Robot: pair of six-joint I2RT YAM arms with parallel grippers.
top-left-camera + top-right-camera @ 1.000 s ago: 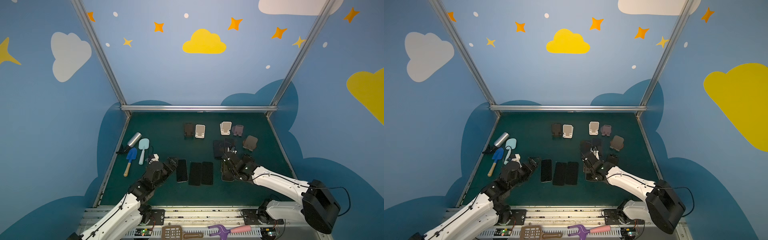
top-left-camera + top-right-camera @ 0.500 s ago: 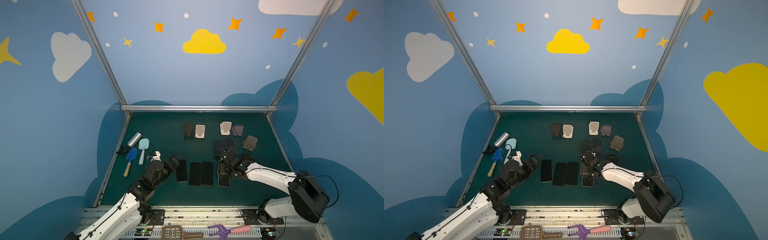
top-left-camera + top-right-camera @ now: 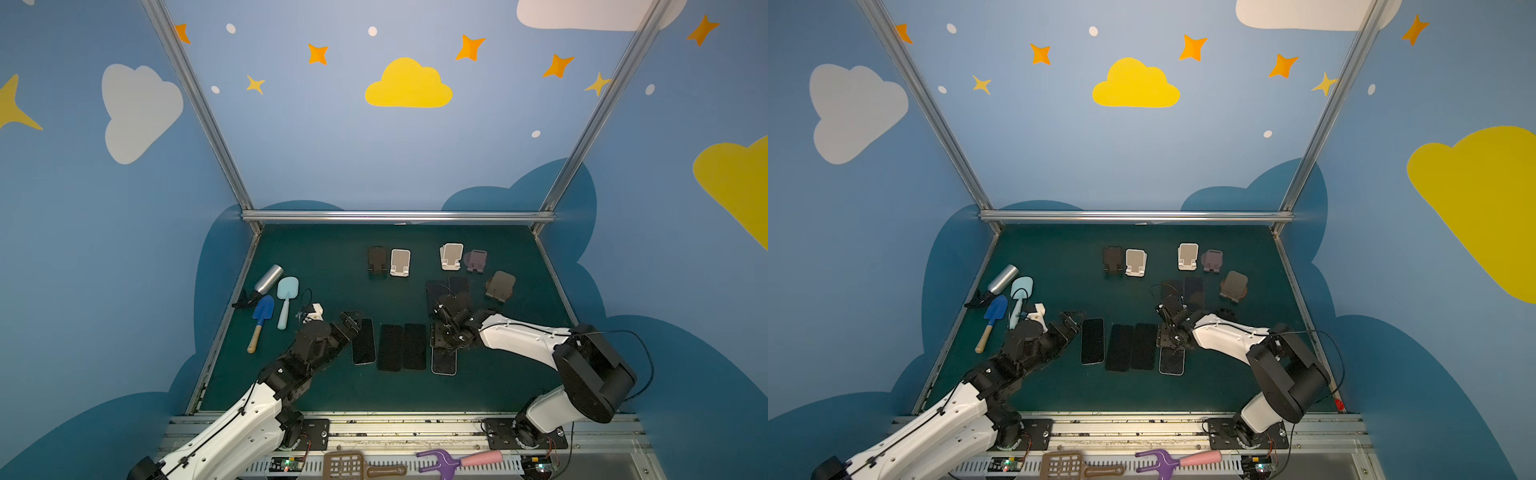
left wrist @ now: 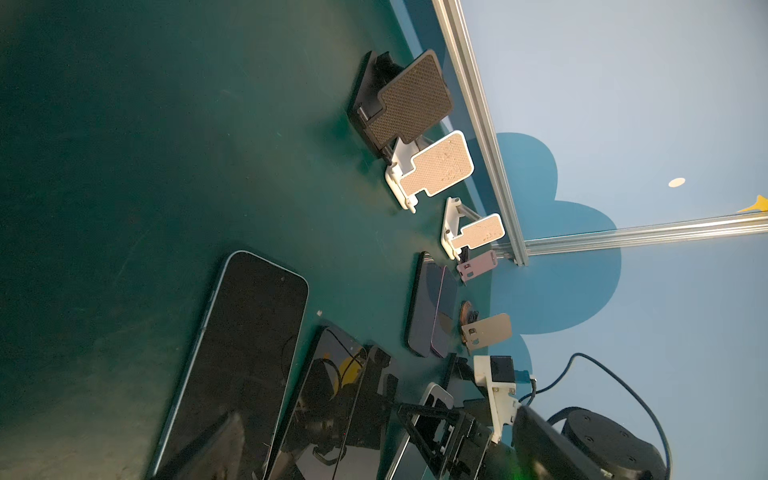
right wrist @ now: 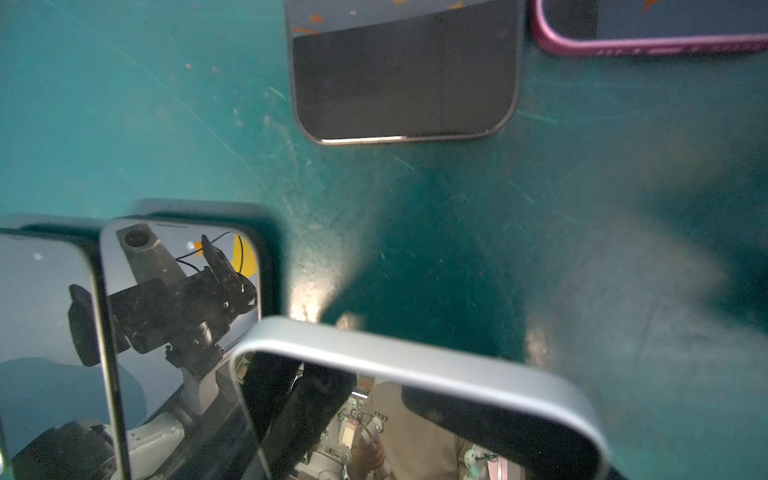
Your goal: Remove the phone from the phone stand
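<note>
I am gripping the silver-framed, dark-glass phone (image 3: 444, 362) near its far end with my right claw (image 3: 448, 337), jaws narrowed onto it. Bare green table (image 3: 498, 386) is lying open on its right and toward the near rail. On its left, two black slab phones (image 3: 402, 347) are sitting just beside it. Its long axis is running far-to-near, with the screen facing up and mirroring the room. It is sitting well apart from the tan folding phone stand (image 3: 500, 286). My left claw (image 3: 352, 322) is hovering nearby, seemingly parted.

White shells with small dark screws cover the left arm (image 3: 245, 424) and right arm (image 3: 519, 336); joints, round motor housings, left gripper (image 3: 353, 322) and right gripper (image 3: 444, 341) are black. Thin black cables (image 3: 650, 365) run along both.
</note>
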